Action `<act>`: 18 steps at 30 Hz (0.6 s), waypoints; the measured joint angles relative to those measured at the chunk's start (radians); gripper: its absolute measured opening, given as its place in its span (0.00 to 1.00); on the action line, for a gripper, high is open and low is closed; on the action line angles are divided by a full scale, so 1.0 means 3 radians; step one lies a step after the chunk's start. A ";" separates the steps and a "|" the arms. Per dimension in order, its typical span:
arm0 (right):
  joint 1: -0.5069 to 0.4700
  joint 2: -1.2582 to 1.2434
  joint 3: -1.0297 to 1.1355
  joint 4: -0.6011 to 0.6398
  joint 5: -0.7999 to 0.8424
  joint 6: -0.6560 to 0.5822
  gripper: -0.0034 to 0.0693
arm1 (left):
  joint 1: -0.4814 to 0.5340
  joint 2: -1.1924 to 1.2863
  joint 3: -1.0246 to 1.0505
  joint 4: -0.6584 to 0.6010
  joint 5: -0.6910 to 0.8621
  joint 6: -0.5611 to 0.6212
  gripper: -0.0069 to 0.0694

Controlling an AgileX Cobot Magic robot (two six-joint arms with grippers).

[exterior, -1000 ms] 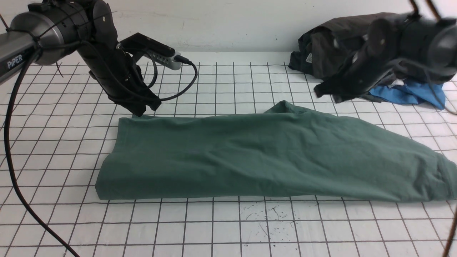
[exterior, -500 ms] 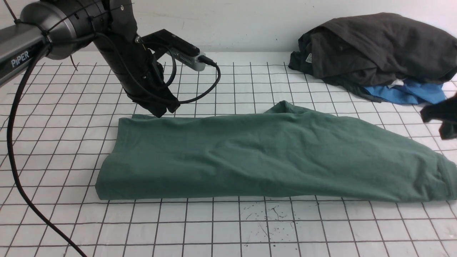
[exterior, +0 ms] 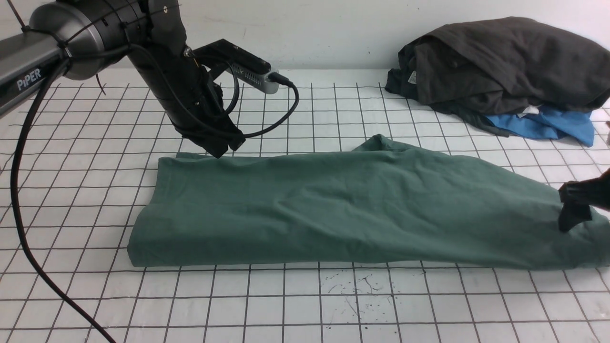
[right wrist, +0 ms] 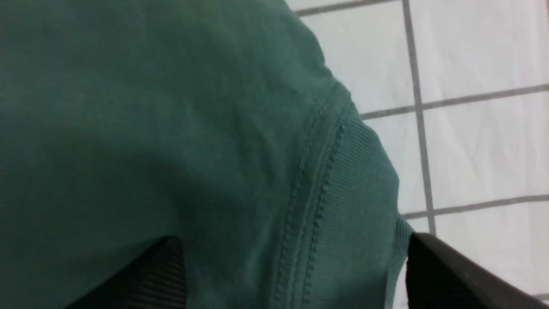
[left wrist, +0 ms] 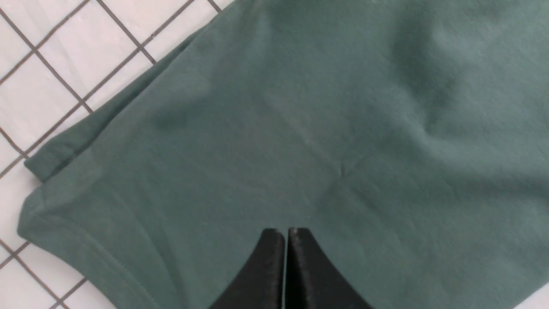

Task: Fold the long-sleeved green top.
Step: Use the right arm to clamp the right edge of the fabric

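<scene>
The green long-sleeved top (exterior: 352, 209) lies as a long band folded lengthwise across the gridded table, its logo hidden. My left gripper (exterior: 224, 147) hangs just above the top's back left corner. Its tips (left wrist: 286, 231) are shut with nothing between them, over plain green fabric (left wrist: 300, 107). My right gripper (exterior: 574, 209) is down at the top's right end. In the right wrist view it (right wrist: 291, 240) is open, one finger on each side of a ribbed band (right wrist: 360, 184) with its stitched seam, and the green fabric (right wrist: 150, 107) lies under it.
A dark charcoal garment (exterior: 495, 62) is heaped at the back right over a bright blue one (exterior: 548, 124). The left arm's black cable (exterior: 19, 228) loops down the left side. Dark specks (exterior: 357, 286) mark the white gridded cloth (exterior: 305, 309) in front of the top.
My right arm swung from the back right pile down to the top's right end and its jaws opened. My left gripper shifted a little to the right along the back edge, still shut.
</scene>
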 joint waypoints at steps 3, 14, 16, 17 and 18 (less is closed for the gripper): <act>0.0000 0.0117 0.0000 -0.0009 -0.0041 0.0008 0.98 | 0.0000 0.0000 0.0000 0.0000 0.0014 0.0000 0.08; 0.0000 0.0201 -0.0014 0.0068 -0.0095 0.0026 0.74 | 0.0000 0.0000 0.0000 0.0020 0.0029 0.0000 0.08; 0.0000 0.0201 -0.0014 0.0094 -0.0095 0.0022 0.63 | 0.0000 0.0000 0.0000 0.0022 0.0029 0.0000 0.08; 0.0000 0.0201 -0.0014 0.0106 -0.0095 0.0000 0.55 | 0.0000 0.0000 0.0000 0.0024 0.0029 0.0000 0.08; 0.0000 0.0201 -0.0014 0.0098 -0.0095 -0.0019 0.47 | 0.0000 0.0000 0.0000 0.0024 0.0032 0.0000 0.08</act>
